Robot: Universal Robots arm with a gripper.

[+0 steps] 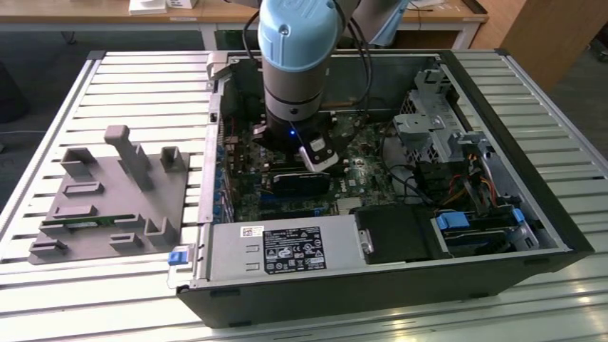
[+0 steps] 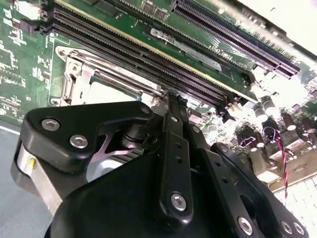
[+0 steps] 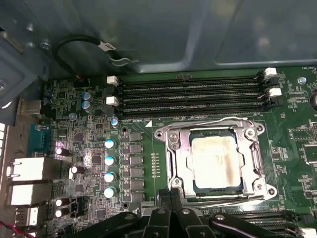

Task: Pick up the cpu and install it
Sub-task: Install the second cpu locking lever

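Note:
The cpu (image 3: 215,161), a pale silver square, lies flat inside the dark socket with its metal frame (image 3: 174,148) around it on the green motherboard. In the second wrist view the cpu (image 2: 111,91) shows partly behind the black gripper linkage. My gripper (image 3: 170,199) hovers just beside the socket's edge, with its black fingers pressed together and nothing between them. The second wrist view shows the gripper (image 2: 173,99) tip next to the socket corner. In the exterior view the gripper (image 1: 318,160) reaches down into the open computer case (image 1: 494,92).
Several black memory slots (image 3: 190,94) run alongside the socket. Capacitors (image 3: 109,159) and rear ports (image 3: 29,168) stand near it. Outside the case, a grey tray (image 1: 142,206) holding a green memory stick (image 1: 85,222) lies on the slatted table. Power supply (image 1: 285,249) and drive cages (image 1: 432,121) crowd the case.

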